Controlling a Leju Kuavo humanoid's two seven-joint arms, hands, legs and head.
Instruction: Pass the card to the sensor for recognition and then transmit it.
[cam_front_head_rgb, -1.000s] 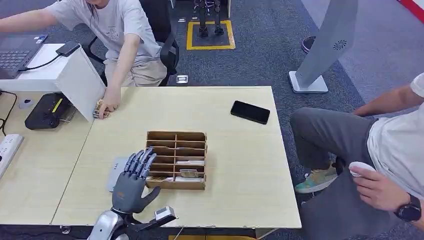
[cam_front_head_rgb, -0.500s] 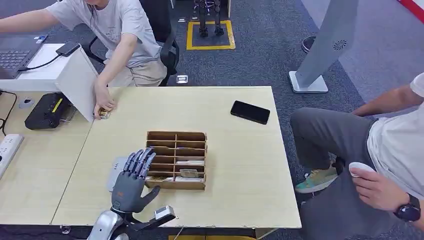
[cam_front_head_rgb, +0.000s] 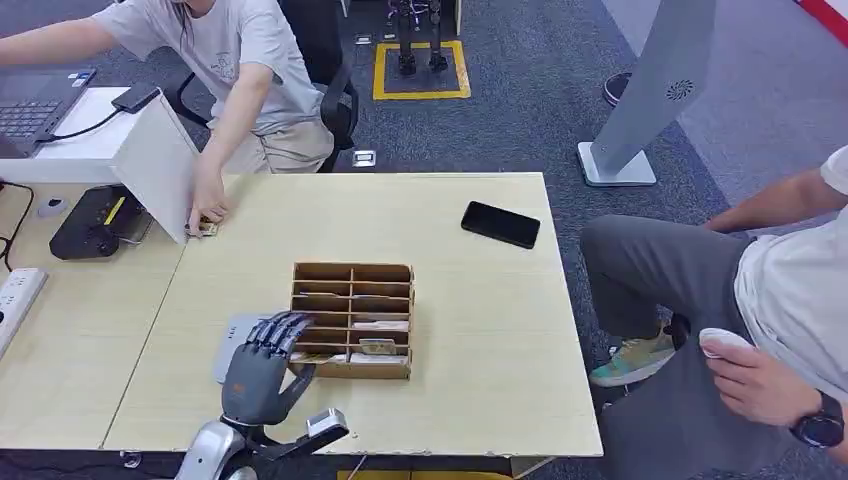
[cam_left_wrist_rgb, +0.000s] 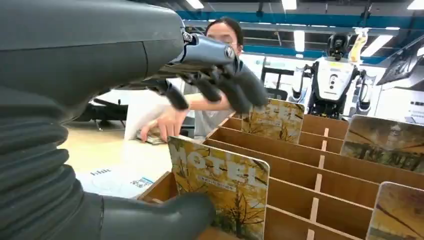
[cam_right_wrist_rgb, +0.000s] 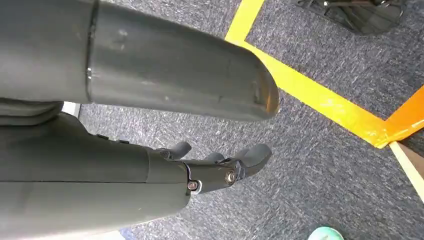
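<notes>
Our left hand (cam_front_head_rgb: 262, 368), fingers apart and holding nothing, brackets the card (cam_left_wrist_rgb: 222, 187) standing upright in the wooden rack's (cam_front_head_rgb: 352, 275) near-left slot, thumb near, fingers arched above, while our right hand (cam_right_wrist_rgb: 220, 167) hangs empty.

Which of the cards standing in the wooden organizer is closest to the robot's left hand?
The MOTEL card in the front corner slot, between the left hand's thumb and fingers; the other cards stand farther away.
</notes>
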